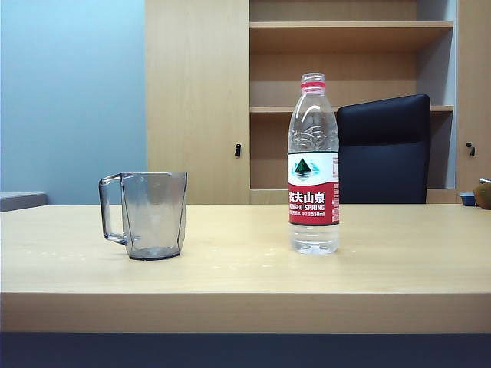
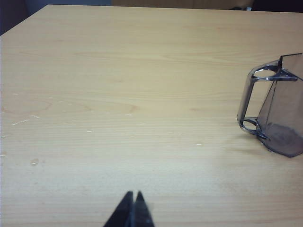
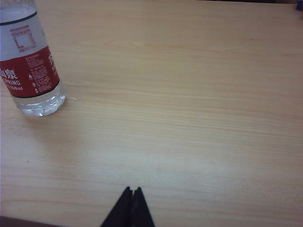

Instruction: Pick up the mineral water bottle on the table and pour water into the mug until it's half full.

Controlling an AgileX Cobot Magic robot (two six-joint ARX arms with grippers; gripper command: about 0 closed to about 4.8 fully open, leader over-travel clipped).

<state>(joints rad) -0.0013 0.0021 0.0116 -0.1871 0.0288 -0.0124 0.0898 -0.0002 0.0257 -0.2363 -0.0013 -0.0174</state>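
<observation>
Nothing picked up yet. Mineral water bottle [image 1: 313,165] stands upright on the worktop [image 1: 245,268], cap off as far as the exterior view shows, open neck above the red ring. Mug [image 1: 151,215] is well apart from the bottle, on the side where the left arm works, upright, looks empty, handle turned away from the bottle. Neither arm appears in the exterior view. Left gripper [image 2: 133,198] hangs over bare worktop with the mug off to one side of it, fingers [image 2: 125,208] pinched together, holding nothing. Right gripper [image 3: 132,194] hangs over bare worktop some way from the bottle's base, fingers [image 3: 124,208] pressed shut too, empty. Handling guess: bottle looks close to full, so fairly heavy for thin clear plastic; the wall will flex, and with no cap a hard squeeze could push water [image 1: 314,239] out of the neck. I'd take it across the labelled midsection, where the wall is straightest and the label gives some friction, not the ribbed shoulder or the neck. Right gripper is the nearer one and must open wide first. Mug is light rigid plastic, likely to slide if bumped, so pour without touching its rim.
</observation>
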